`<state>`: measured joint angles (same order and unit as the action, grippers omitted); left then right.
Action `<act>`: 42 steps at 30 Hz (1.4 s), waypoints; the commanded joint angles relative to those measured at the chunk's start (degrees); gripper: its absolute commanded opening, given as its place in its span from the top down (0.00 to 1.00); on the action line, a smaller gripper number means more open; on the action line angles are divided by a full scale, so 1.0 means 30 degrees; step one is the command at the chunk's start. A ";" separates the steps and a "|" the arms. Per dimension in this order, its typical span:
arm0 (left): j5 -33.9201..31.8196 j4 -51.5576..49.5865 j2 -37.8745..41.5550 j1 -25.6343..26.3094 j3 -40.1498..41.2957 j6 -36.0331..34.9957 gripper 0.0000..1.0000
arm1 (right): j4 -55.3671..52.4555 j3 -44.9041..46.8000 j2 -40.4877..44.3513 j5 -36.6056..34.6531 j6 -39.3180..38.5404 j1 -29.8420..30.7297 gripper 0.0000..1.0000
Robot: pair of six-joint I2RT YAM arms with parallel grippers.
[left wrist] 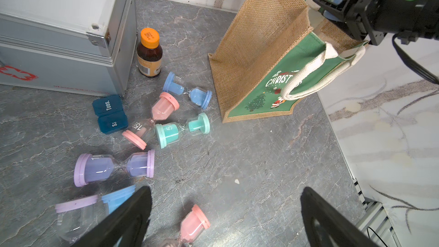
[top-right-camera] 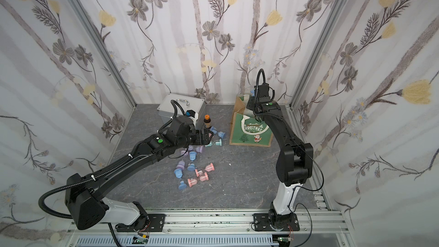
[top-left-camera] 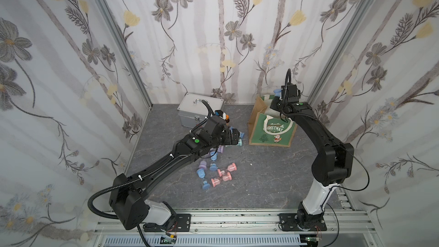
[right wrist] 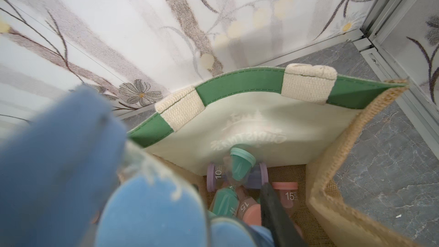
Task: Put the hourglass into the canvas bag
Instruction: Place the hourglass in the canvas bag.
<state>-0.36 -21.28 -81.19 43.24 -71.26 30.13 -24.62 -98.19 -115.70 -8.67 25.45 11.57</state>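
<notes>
My right gripper (top-left-camera: 276, 99) hangs over the open mouth of the canvas bag (top-left-camera: 270, 134), shut on a blue hourglass (top-left-camera: 277, 91). That hourglass (right wrist: 147, 210) fills the near side of the right wrist view, blurred, with one dark finger (right wrist: 273, 207) beside it. Below it, several hourglasses (right wrist: 241, 165) lie on the bag's floor against the white lining (right wrist: 261, 119). My left gripper (left wrist: 225, 210) is open and empty, low over the loose hourglasses on the floor, with a pink hourglass (left wrist: 193, 224) below its gap. In both top views the bag (top-right-camera: 251, 136) stands at the back right.
A silver metal case (top-left-camera: 200, 110) stands at the back, with a brown bottle (left wrist: 149, 53) and a blue pill box (left wrist: 109, 114) beside it. Several pink, purple, blue and teal hourglasses (top-left-camera: 224, 174) are scattered mid-floor. Walls close in behind and to the right of the bag.
</notes>
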 commanded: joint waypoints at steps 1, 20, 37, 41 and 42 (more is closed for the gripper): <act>0.0118 0.0513 -0.0350 -0.0001 -0.0406 -0.0060 0.00 | 0.0330 -0.0228 -0.0751 0.0135 0.0041 -0.0035 0.71; -0.0143 0.0559 -0.0651 -0.0115 -0.0414 0.0047 0.00 | -0.0171 0.0241 -0.1710 -0.0101 -0.0140 -0.0139 0.44; 0.0349 0.0575 0.1852 -0.0202 0.1013 0.1889 0.00 | -0.1513 0.1061 0.4598 -0.1087 -0.0869 0.2210 0.28; 0.0159 0.0176 0.3170 -0.0293 0.1843 0.3436 0.00 | -0.0744 0.3112 0.6297 -0.0307 -0.1786 0.4249 0.26; 0.0121 0.0071 0.3679 -0.0322 0.2017 0.3718 0.00 | -0.0608 0.3583 0.6593 -0.0391 -0.1928 0.4771 0.25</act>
<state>0.47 -21.30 -72.58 42.46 -66.22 36.75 -28.05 -90.17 -97.71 -10.50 22.17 23.00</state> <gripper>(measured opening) 0.997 0.748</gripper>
